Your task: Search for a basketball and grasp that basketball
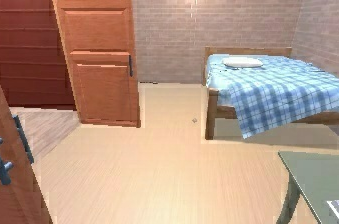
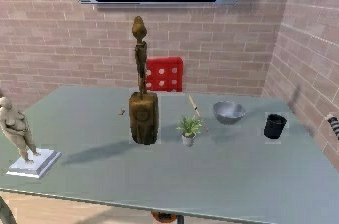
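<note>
- Zero evidence on the claw: I cannot tell whether it is released, clenched or grasping anything.
- Grey-green glass worktop [image 2: 97, 110] carries a tall dark wooden statue [image 2: 142, 95], a small green potted plant [image 2: 189, 128], a grey metal bowl [image 2: 228, 111], a black cup [image 2: 274, 126] and a pale figurine on a white base [image 2: 17, 130]. None is round and orange.
- Farther out stand a bed with a blue checked blanket [image 1: 287, 90] and a tall brown wooden door [image 1: 102, 65].
- Basketball: its place cannot be told. Judged step: the search.
- Next move likely calls for turning or driving the base to scan other floor and corners.
</note>
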{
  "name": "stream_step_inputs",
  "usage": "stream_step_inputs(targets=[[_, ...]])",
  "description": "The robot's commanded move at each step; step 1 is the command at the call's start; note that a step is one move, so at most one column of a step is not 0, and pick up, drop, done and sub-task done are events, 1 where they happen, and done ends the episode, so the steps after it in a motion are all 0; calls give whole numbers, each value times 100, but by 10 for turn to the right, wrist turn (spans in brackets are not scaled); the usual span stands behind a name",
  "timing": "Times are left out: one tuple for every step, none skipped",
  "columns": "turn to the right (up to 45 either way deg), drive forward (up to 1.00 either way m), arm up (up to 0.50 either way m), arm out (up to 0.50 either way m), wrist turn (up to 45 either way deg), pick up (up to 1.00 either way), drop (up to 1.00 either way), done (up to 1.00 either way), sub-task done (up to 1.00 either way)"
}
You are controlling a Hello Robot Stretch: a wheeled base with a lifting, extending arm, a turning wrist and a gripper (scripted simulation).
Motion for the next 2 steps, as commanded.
stream_step_inputs(targets=[[0,0,-30,0,0,0,0,0,0],[0,0,0,0,0,100,0,0,0]])
